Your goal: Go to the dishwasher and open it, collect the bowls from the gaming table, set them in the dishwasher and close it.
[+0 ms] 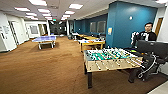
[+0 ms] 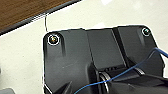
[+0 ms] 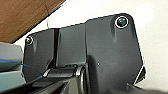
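Head view first, and we work outward from our own base: brown carpet point(image 1: 45, 67) runs underfoot, with a strip of pale floor point(image 1: 160, 88) at the near right corner. Closest to us stands the wooden foosball table point(image 1: 112, 60), green field and rods on top; we see no bowls on it. Just beside its right end sit a dark monitor point(image 1: 152, 48) and a person point(image 1: 148, 33) behind it. Farther back is a yellow-rimmed counter point(image 1: 92, 43), which we judge may be the gaming table; whether bowls lie on it is too small to tell. Off to the left, well apart, is a blue ping-pong table point(image 1: 45, 39), and a blue wall point(image 1: 130, 22) rises on the right. We cannot place the dishwasher from here. Both wrist views look down past our own dark plates onto pale floor with carpet at its edge, and we cannot tell whether either claw is apart or together. By our judgement, the plastic bowls will be light, stiff and a little slippery, so the rim is the place to take hold.
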Robot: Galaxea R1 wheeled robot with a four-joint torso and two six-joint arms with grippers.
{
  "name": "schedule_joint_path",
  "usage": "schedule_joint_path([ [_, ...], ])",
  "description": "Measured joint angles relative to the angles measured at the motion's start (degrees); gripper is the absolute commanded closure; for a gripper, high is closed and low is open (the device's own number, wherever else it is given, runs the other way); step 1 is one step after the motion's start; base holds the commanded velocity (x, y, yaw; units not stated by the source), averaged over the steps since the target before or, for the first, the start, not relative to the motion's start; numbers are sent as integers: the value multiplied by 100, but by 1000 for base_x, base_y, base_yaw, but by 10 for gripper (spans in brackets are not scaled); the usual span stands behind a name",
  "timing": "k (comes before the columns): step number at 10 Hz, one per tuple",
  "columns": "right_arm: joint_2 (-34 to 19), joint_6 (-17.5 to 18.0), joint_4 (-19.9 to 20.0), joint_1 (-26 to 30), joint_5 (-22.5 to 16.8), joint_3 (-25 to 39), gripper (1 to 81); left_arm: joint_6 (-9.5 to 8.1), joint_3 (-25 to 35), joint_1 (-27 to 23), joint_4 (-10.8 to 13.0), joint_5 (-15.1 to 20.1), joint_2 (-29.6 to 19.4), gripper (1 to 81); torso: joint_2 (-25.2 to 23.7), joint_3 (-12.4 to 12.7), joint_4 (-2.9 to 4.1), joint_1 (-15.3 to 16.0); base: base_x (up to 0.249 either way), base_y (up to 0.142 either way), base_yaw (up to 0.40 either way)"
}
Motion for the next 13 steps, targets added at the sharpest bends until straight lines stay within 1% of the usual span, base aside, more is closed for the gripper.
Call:
schedule_joint_path([
  [4, -12, 0, -29, -17, 16, 0, 10, 0, 6, 61, 0, 33, 6, 10, 0, 0, 0, -5, 0, 0, 326],
  [8, 0, 0, -37, -38, 13, 0, 10, 0, 0, 66, 0, 78, 2, 10, 0, 0, 0, -5, 0, 0, 235],
  [9, 7, -4, -40, -20, 16, -2, 10, 0, -2, 57, 0, 96, -5, 10, 0, 0, 0, 0, 0, 0, 160],
  [13, 5, -1, -51, -17, 17, 18, 10, 0, -16, 50, 0, 89, -2, 10, 0, 0, 0, -2, 0, 0, 0],
])
